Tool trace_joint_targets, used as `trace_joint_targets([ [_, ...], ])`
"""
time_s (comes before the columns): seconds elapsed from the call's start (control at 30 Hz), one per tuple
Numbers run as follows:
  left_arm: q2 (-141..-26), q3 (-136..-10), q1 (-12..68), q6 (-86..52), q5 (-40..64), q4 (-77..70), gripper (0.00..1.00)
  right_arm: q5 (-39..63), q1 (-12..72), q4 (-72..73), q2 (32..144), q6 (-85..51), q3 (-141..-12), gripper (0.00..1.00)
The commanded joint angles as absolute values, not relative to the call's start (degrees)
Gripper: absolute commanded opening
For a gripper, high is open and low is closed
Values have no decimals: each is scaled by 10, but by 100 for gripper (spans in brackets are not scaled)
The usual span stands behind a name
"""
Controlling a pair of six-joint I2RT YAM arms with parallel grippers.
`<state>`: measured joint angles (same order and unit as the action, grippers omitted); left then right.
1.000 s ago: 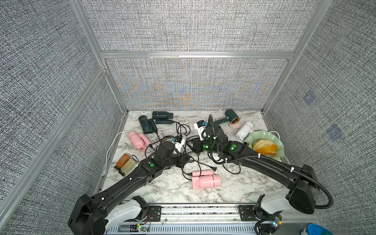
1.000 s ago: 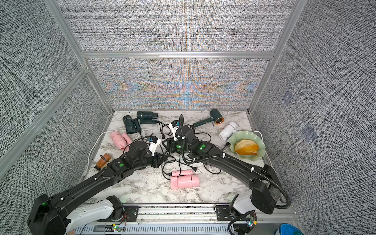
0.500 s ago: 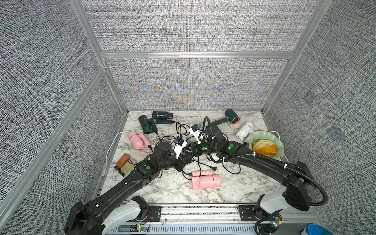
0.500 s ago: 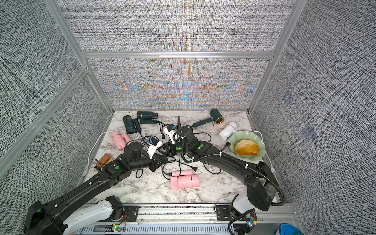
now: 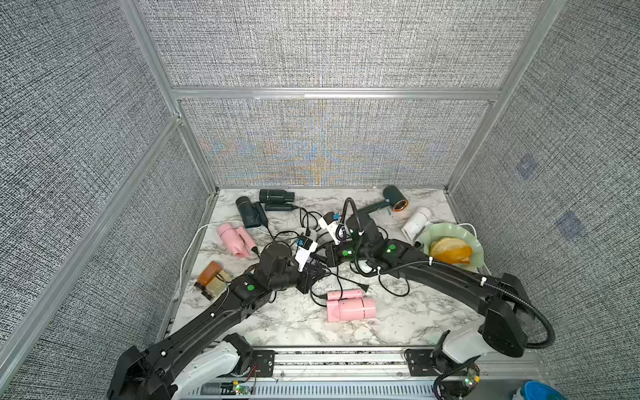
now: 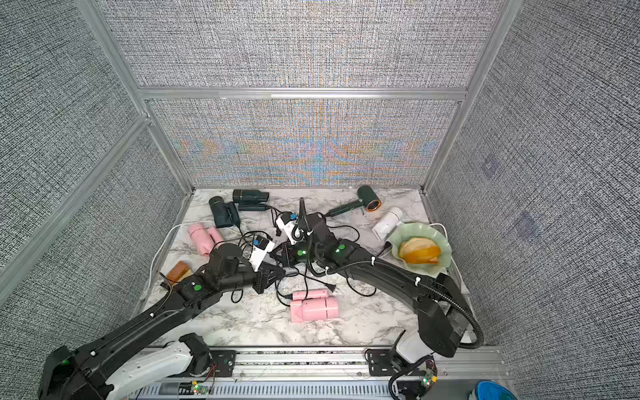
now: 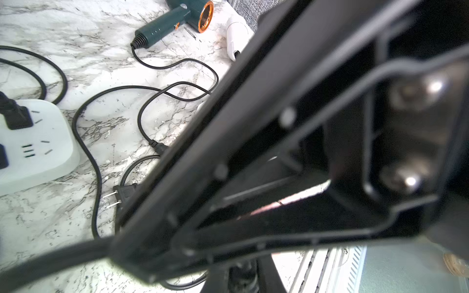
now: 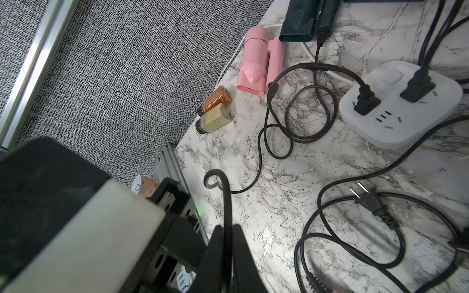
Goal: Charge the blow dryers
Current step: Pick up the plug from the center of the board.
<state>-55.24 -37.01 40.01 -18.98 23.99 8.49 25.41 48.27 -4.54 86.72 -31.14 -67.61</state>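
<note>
Six blow dryers lie on the marble: two dark teal (image 5: 247,214) (image 5: 275,196), a pink one (image 5: 233,239) at the left, a pink one (image 5: 349,308) in front, a green copper-ringed one (image 5: 394,201) and a white one (image 5: 417,221). My right gripper (image 8: 226,228) is shut on a thin black cord (image 8: 227,203) just above the table. In a top view it (image 5: 320,259) meets my left gripper (image 5: 311,277) tip to tip at mid table. The left jaws (image 7: 241,276) are shut. Something dark sits between them, too blurred to name.
A white power strip (image 8: 411,119) holds two plugs. A loose two-pin plug (image 8: 370,200) lies among tangled cords. Two small amber bottles (image 5: 211,277) rest at the left edge, a green plate (image 5: 478,242) with food at the right. The right arm (image 7: 304,126) blocks most of the left wrist view.
The right gripper came down toward the front and closed its jaws on the cord. The left gripper stayed shut, hardly moving.
</note>
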Motion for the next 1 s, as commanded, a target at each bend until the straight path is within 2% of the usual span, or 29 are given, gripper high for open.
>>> trace_joint_targets([
  [0.0,-544,-362,396,-202,265,51,14,233,479,-47,857,-313,-676,10],
  [0.27,-519,-337,386,-219,293,24,16,232,471,-39,843,-320,-663,8],
  [0.37,-524,-336,385,-220,314,15,24,233,472,-30,841,-323,-657,8],
  [0.6,-561,-349,385,-231,340,-1,35,230,476,-18,839,-324,-652,8],
  [0.73,-569,-357,385,-245,325,9,42,225,477,-23,844,-319,-654,8],
  [0.9,-573,-383,385,-243,280,56,45,205,478,-29,839,-312,-653,8],
  [0.97,-570,-387,384,-245,276,64,50,201,478,-23,841,-313,-650,8],
])
